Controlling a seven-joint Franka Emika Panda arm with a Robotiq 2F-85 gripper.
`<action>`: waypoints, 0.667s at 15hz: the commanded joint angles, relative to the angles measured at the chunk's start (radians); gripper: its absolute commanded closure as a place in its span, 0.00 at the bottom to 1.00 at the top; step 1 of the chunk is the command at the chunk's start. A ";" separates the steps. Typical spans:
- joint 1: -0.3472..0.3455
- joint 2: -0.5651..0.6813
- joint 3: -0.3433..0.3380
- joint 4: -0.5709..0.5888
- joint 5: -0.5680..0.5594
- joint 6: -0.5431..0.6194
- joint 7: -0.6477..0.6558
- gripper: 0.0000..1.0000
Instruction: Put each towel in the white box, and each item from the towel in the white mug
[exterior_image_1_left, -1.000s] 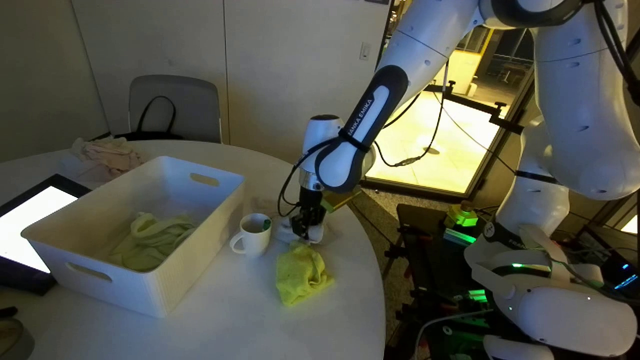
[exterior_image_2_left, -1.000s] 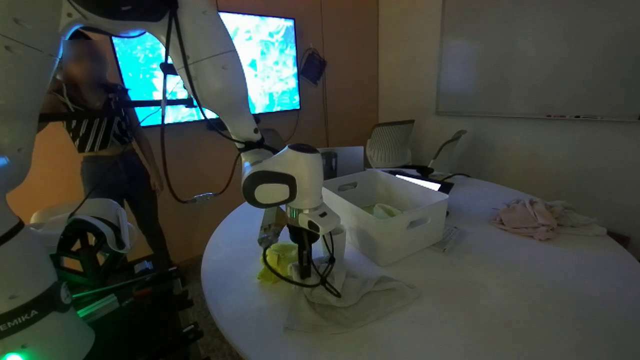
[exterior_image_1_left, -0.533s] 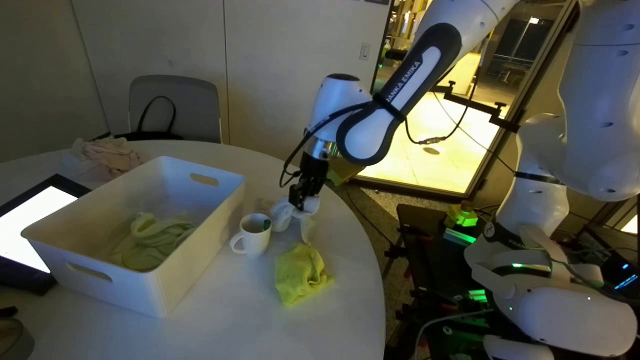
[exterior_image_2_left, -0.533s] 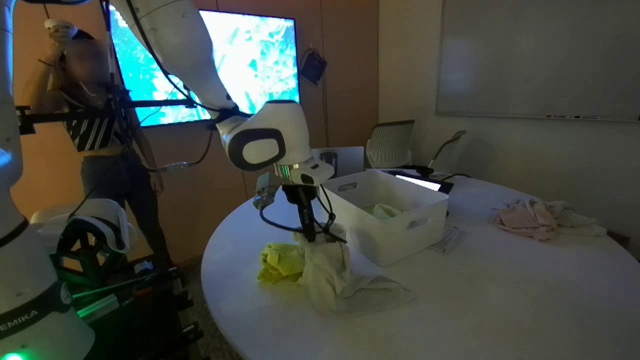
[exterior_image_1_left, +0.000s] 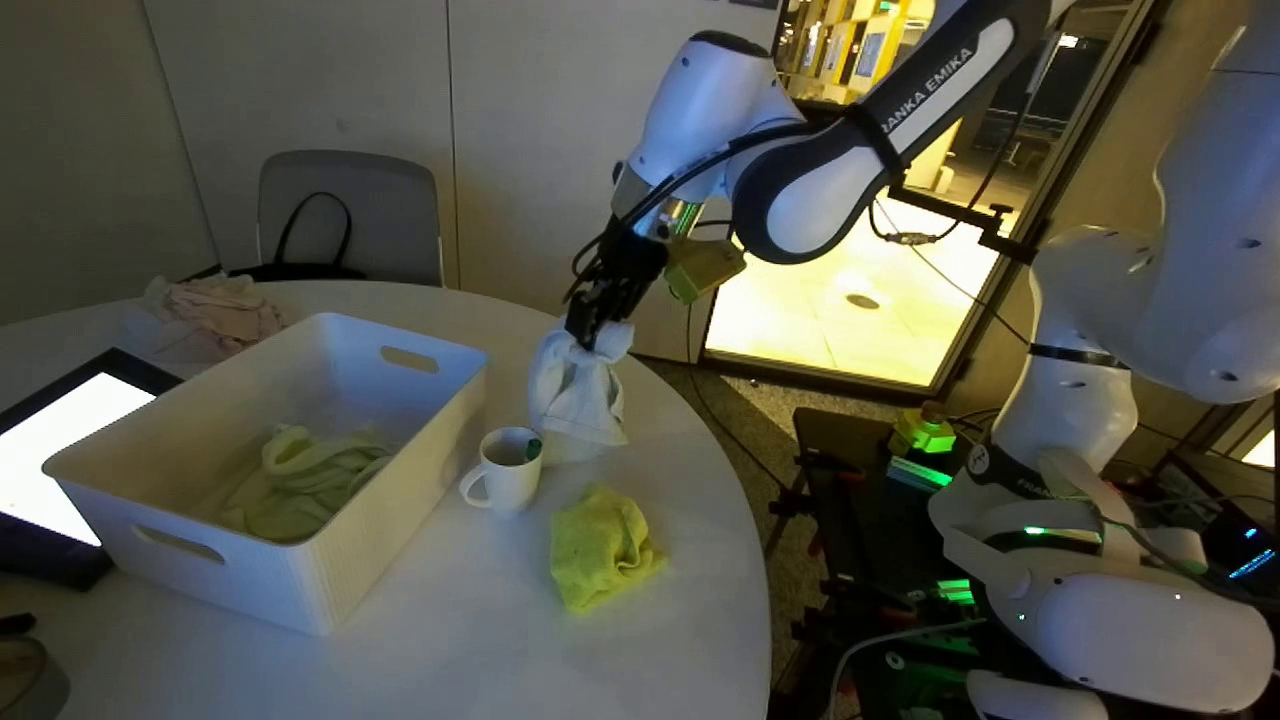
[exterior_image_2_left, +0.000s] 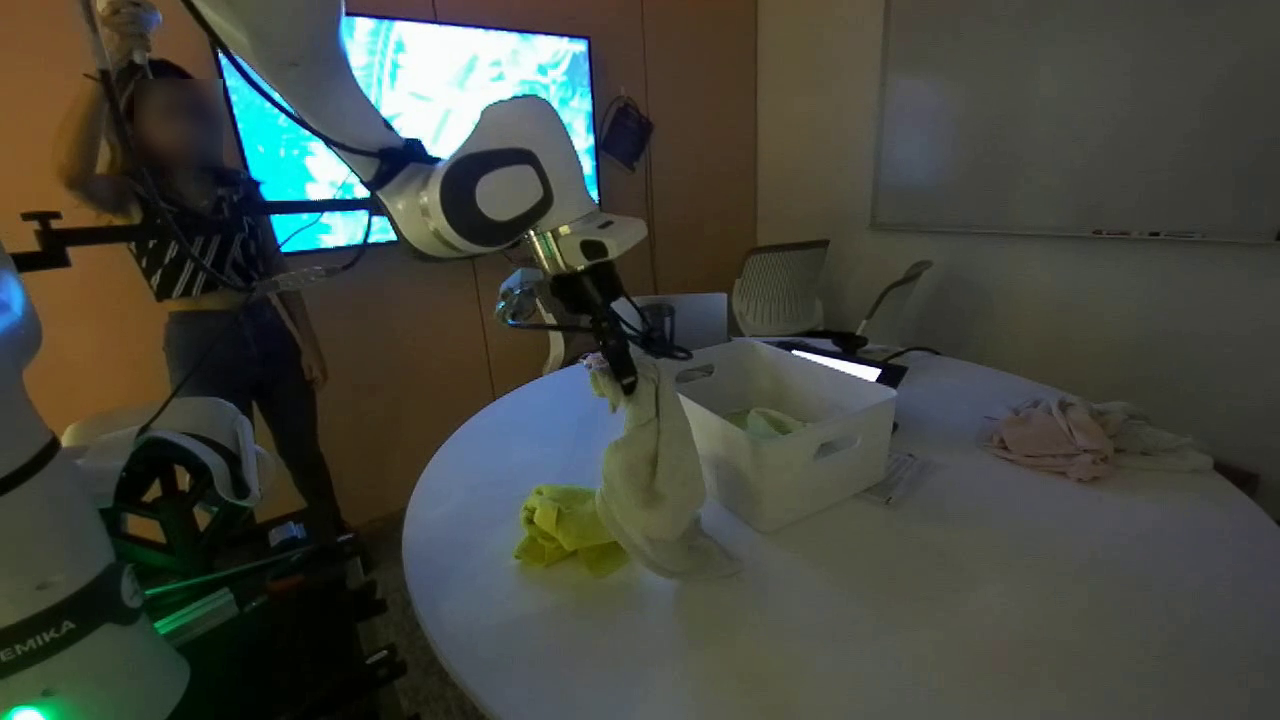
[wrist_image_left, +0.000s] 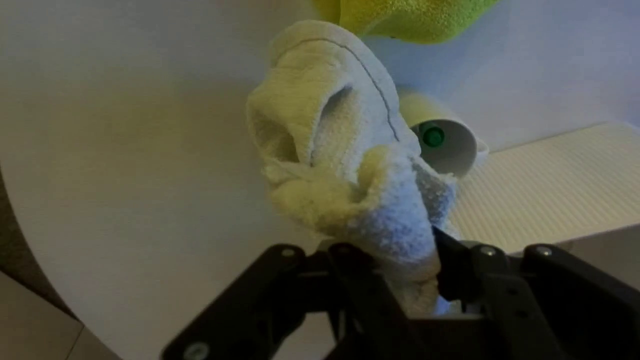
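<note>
My gripper (exterior_image_1_left: 592, 338) is shut on the gathered top of a white towel (exterior_image_2_left: 655, 465), which hangs below the fingers; I cannot tell if its lower end touches the table. In the wrist view the towel's folds partly cover the white mug (wrist_image_left: 457, 150), which holds a green-tipped item (wrist_image_left: 433, 136). Upright on the table, the mug (exterior_image_1_left: 512, 482) stands between the white box (exterior_image_1_left: 400, 535) and the held towel. Inside the box lies a pale green towel (exterior_image_1_left: 310, 485). A rumpled yellow-green towel (exterior_image_1_left: 600, 550) rests on the table near the mug.
Beyond the box lies a dark tablet (exterior_image_1_left: 75, 440) with a lit screen. Pink and white cloths (exterior_image_2_left: 1060, 440) are piled farther off on the round table. A person (exterior_image_2_left: 210, 250) stands behind the arm.
My gripper has risen from the table with the white towel, which now hangs stretched down. The arm has tilted as it lifted. The person has raised a hand with a controller.
</note>
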 joint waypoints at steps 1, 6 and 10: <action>-0.055 -0.126 0.073 -0.008 -0.104 -0.062 0.132 0.90; -0.142 -0.237 0.188 -0.008 -0.177 -0.082 0.294 0.90; -0.218 -0.281 0.269 0.002 -0.244 -0.093 0.433 0.90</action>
